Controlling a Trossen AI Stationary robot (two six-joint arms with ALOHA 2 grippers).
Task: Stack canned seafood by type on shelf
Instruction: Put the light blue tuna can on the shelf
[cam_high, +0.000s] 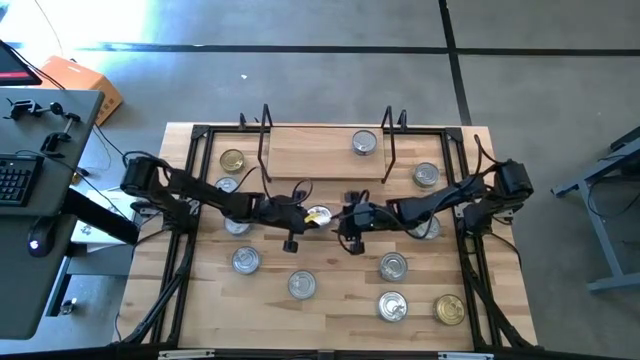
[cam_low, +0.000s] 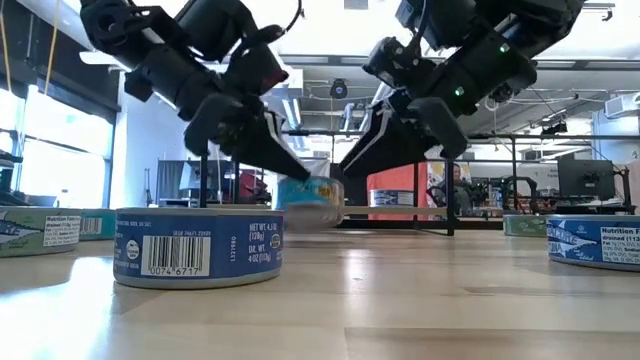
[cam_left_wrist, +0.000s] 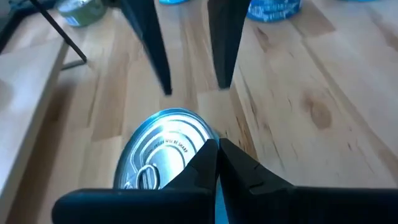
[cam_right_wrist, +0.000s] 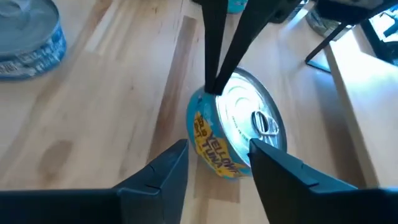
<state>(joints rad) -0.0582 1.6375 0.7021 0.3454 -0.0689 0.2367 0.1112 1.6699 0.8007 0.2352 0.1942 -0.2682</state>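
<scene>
A tuna can with a silver lid and a blue and yellow label sits tilted at the table's middle, just in front of the shelf. My left gripper is shut on this can. My right gripper faces it from the table's right side, open, with its fingers a little short of the can and nothing between them. One silver-lidded can stands on the shelf plank. In the low view the held can shows below my left gripper's fingers. My left gripper pinches the can's rim between its two fingertips, at one spot on the lid's edge. The fingers slant down at it from the table's left side. The can sits tilted in the hold, lid facing up toward the shelf. Whether its low edge rests on the table I cannot tell.
Several other cans stand about the tabletop: a gold-lidded one at the far left, another gold one at the near right, silver ones nearer. The shelf's black wire uprights rise just beyond the grippers.
</scene>
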